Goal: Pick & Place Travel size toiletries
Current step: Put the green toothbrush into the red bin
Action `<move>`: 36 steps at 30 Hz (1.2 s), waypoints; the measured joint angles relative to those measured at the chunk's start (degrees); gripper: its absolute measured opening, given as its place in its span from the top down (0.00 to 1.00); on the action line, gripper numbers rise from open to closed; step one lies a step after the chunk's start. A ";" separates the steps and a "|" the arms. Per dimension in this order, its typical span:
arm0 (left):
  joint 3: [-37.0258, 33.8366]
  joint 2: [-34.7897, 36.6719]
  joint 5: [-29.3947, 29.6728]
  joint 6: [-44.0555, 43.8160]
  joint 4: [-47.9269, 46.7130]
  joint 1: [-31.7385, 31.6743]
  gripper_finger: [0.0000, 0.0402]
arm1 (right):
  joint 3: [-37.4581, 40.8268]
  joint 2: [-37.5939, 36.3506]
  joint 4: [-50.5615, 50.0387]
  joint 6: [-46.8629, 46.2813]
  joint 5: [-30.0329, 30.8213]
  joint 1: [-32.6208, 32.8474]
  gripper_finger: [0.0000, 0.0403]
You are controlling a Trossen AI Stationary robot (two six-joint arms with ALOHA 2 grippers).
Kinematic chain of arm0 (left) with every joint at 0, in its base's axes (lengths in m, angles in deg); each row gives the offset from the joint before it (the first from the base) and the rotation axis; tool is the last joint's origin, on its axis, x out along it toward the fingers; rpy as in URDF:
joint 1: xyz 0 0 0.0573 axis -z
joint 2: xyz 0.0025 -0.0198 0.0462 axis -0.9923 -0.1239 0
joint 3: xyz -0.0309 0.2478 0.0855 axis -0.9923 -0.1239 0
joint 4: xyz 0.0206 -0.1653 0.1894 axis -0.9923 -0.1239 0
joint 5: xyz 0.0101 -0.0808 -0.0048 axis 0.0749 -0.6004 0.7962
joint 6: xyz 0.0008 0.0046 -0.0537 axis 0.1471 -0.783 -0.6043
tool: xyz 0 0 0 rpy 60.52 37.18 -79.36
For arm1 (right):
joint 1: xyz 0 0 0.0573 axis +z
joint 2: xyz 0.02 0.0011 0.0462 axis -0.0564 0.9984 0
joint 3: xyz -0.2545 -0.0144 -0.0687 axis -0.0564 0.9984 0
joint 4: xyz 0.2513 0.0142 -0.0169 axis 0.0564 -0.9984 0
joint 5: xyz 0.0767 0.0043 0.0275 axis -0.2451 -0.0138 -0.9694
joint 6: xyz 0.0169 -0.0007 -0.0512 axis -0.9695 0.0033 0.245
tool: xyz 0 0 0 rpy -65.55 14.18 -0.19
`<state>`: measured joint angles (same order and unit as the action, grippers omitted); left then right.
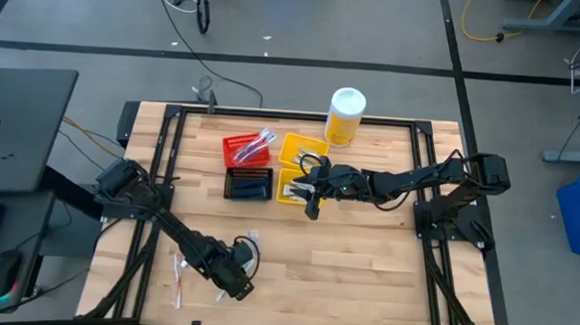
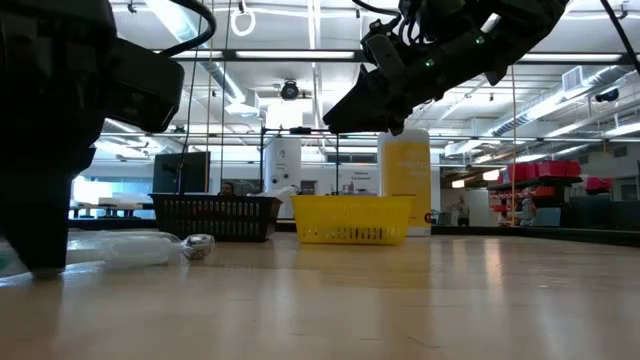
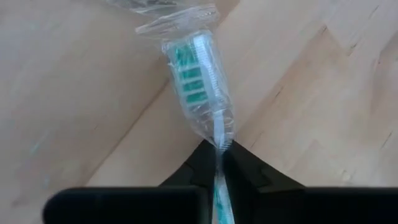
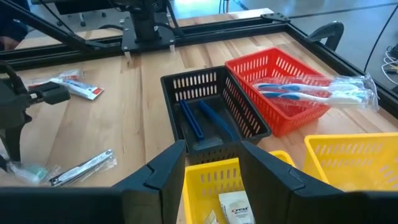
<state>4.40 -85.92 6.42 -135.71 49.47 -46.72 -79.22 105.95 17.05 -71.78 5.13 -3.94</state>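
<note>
My left gripper [image 3: 219, 163] is low over the near middle of the table [image 1: 364, 276], shut on a clear-wrapped toothbrush [image 3: 198, 78] with green bristles. More wrapped toiletries lie flat on the wood: one beside it [image 1: 251, 246] and one toward the left edge [image 1: 178, 276]. My right gripper [image 4: 211, 169] hovers open and empty above the yellow bin [image 4: 205, 186], which holds a small white tube [image 4: 233, 210]. The black bin [image 4: 208, 118] holds blue razors. The red bin [image 4: 283, 87] holds toothbrushes that stick out over its rim. My left gripper pinches the wrapped toothbrush by its thin neck [image 3: 219, 144], just behind the bristle head, between the two fingers. The fingers lie along the brush, and the head juts out past their ends over the wood. Whether the head touches the table does not show.
A large yellow bottle [image 1: 345, 116] with a white cap stands at the far edge behind a second yellow bin [image 1: 304, 150]. The four small bins sit close together in the far middle. Bare wood lies on the near right [image 1: 384, 267]. A black frame [image 1: 433, 190] rims the table.
</note>
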 joint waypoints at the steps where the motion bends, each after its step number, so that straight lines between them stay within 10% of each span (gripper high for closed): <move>1: -0.04 0.37 0.01 0.00 0.00 0.00 0.95 | 0.00 0.00 -0.02 0.00 0.00 0.00 0.61; 15: -0.24 16.56 14.66 9.82 -20.34 -4.87 0.95 | 0.00 0.00 -0.22 0.00 -0.04 0.00 0.62; 22: -0.20 23.13 23.26 32.81 -19.36 -16.29 0.94 | 0.00 0.00 -0.61 0.00 -0.07 0.00 0.62; 36: -0.24 24.90 19.95 81.34 -2.29 -40.90 0.94 | 0.02 0.04 -0.94 0.00 -0.09 0.00 0.63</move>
<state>4.16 -61.02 26.37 -54.37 47.18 -87.63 -79.20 105.99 16.11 -71.78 5.04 -3.94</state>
